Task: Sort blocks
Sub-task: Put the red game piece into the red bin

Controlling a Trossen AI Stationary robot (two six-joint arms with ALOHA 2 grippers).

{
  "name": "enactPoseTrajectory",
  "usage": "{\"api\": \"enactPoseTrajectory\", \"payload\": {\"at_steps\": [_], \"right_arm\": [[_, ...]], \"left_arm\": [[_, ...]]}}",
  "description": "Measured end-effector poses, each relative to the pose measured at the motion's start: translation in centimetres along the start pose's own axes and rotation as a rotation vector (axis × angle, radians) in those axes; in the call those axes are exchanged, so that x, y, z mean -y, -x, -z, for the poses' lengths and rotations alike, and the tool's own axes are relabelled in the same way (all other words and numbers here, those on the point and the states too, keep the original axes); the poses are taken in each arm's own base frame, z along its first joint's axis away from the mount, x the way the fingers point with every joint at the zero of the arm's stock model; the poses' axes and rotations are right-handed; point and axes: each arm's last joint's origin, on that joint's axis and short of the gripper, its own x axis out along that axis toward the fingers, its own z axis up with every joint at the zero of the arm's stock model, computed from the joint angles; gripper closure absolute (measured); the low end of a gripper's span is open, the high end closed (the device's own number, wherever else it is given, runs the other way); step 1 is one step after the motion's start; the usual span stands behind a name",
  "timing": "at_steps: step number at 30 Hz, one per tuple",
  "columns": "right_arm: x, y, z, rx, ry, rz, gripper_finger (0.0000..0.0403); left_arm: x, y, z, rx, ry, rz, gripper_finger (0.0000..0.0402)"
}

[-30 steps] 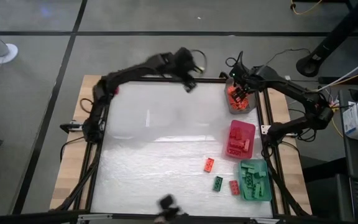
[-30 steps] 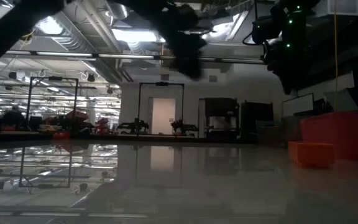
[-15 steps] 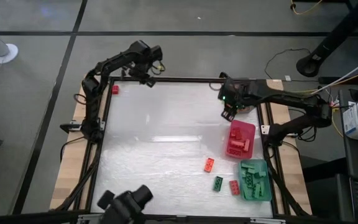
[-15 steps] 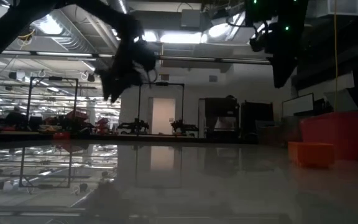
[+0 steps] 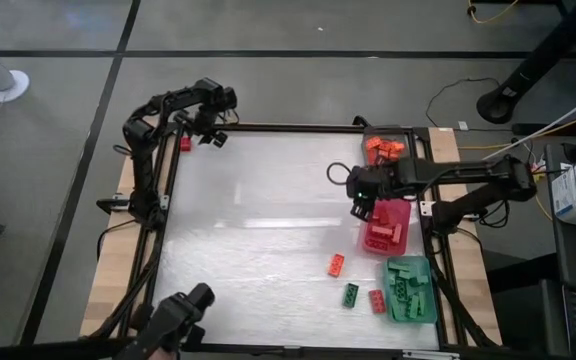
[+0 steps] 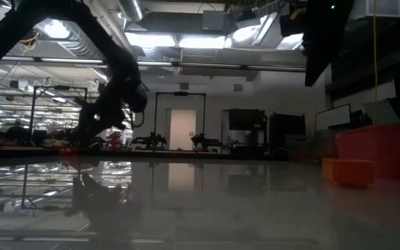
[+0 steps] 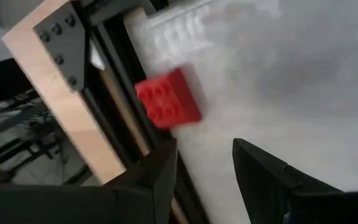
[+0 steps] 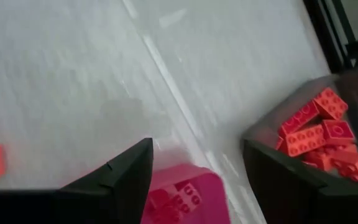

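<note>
My left gripper [image 5: 213,135] hangs open at the table's far-left corner. A loose red block [image 5: 184,144] lies flat on the table beside the black frame rail there, just ahead of the open fingers in the left wrist view [image 7: 166,106]. My right gripper [image 5: 360,198] is open and empty above the far-left corner of the pink tray [image 5: 388,222], which holds red blocks. Orange blocks fill the grey tray [image 5: 388,150] and green ones the teal tray [image 5: 410,288]. An orange block [image 5: 337,264], a green block [image 5: 350,294] and a red block [image 5: 377,301] lie loose on the table.
The three trays stand in a row along the table's right edge. The black frame rail [image 7: 114,81] and the wooden border [image 7: 55,93] run close by the far-left red block. The table's middle and left part is bare white surface [image 5: 248,230].
My left gripper swung from the middle of the far edge to the far-left corner and came down near the red block. My right gripper left the grey tray and moved toward the near edge, to the pink tray's far-left corner. No block has moved.
</note>
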Motion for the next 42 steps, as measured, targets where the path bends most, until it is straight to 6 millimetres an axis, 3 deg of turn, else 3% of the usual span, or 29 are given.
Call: {"api": "enactPoseTrajectory", "payload": {"at_steps": [9,21,24,28,34,42], "right_arm": [[-2.0,0.8,0.8,0.037,0.013,0.001,0.0155],[-2.3,0.9,1.0,0.042,0.006,0.002,0.0155],[-2.3,0.9,1.0,0.041,0.007,0.003,0.0155],[-2.3,0.9,1.0,0.038,0.008,0.004,0.0155],[-2.3,0.9,1.1,0.038,0.009,0.006,0.0155],[-2.2,0.9,1.0,0.045,0.010,0.019,0.0155]], "left_arm": [[-1.8,-3.1,-0.9,0.006,0.113,0.027,0.0256],[-1.6,-3.7,-0.7,0.007,0.102,0.014,0.0256],[-1.3,-4.7,-0.3,-0.008,0.130,0.001,0.0257],[-0.8,-4.5,-0.3,0.005,0.100,0.002,0.0262],[-0.2,-4.1,0.2,-0.054,0.082,0.156,0.0282],[3.5,-2.6,2.0,-0.093,-0.107,0.163,0.0307]]}}
